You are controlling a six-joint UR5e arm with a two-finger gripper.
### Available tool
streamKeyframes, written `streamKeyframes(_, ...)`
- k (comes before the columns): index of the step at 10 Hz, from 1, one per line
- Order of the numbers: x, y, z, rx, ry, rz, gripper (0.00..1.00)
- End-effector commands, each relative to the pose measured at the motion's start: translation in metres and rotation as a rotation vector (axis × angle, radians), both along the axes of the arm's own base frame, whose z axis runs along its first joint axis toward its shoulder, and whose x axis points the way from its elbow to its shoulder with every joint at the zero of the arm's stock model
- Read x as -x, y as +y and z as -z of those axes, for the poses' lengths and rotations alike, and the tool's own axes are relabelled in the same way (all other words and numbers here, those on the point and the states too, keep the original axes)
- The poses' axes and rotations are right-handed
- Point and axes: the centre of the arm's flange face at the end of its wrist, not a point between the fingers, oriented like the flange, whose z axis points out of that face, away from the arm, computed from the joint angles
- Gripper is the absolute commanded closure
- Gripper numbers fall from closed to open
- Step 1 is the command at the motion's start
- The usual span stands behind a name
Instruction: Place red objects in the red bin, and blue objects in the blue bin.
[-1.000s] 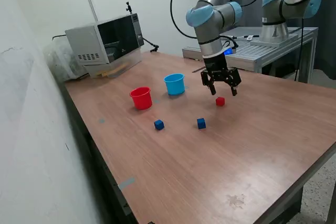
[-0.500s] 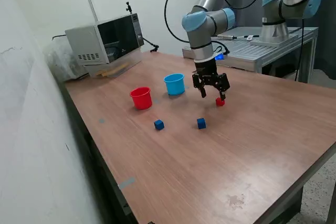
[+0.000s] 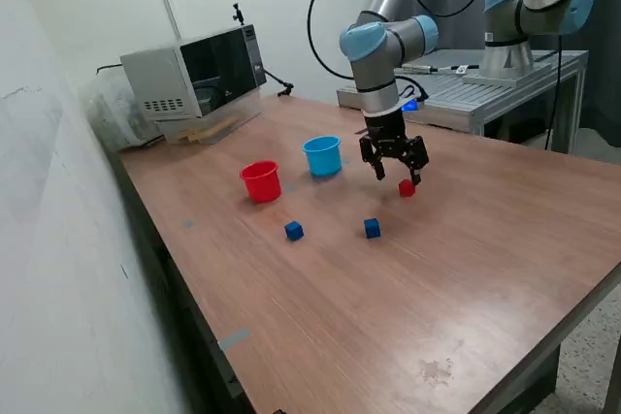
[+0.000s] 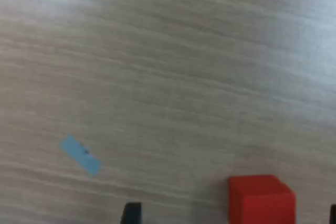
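Red cube (image 3: 407, 188) sits on the wooden counter (image 3: 466, 269), right below the gripper (image 3: 396, 170), which hangs just above it with its fingers (image 3: 379, 169) spread open and empty. You see only this one red cube; in the wrist view it (image 4: 261, 199) lies between the two dark fingertips at the frame edge, near a scrap of light blue tape (image 4: 80, 155). Two dark blue cubes (image 3: 294, 230) (image 3: 372, 228) rest apart on the counter, nearer the camera. Red cup (image 3: 261, 181) and light blue cup (image 3: 322, 155) stand upright side by side, not touching. Microwave (image 3: 194, 70) at the counter's far end: no lettering legible to you anywhere.
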Motion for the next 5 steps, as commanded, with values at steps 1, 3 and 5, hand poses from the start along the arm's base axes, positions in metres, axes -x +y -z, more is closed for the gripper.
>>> streamKeyframes(1,-0.0041,-0.0115,0.0001,0.000,-0.003,-0.018,0.00)
streamKeyframes(3,-0.0022,-0.0116,-0.0008,0.000,0.002,-0.018,0.00)
streamKeyframes(5,-0.0020,-0.0106,0.0002,0.000,0.001,-0.018,1.00)
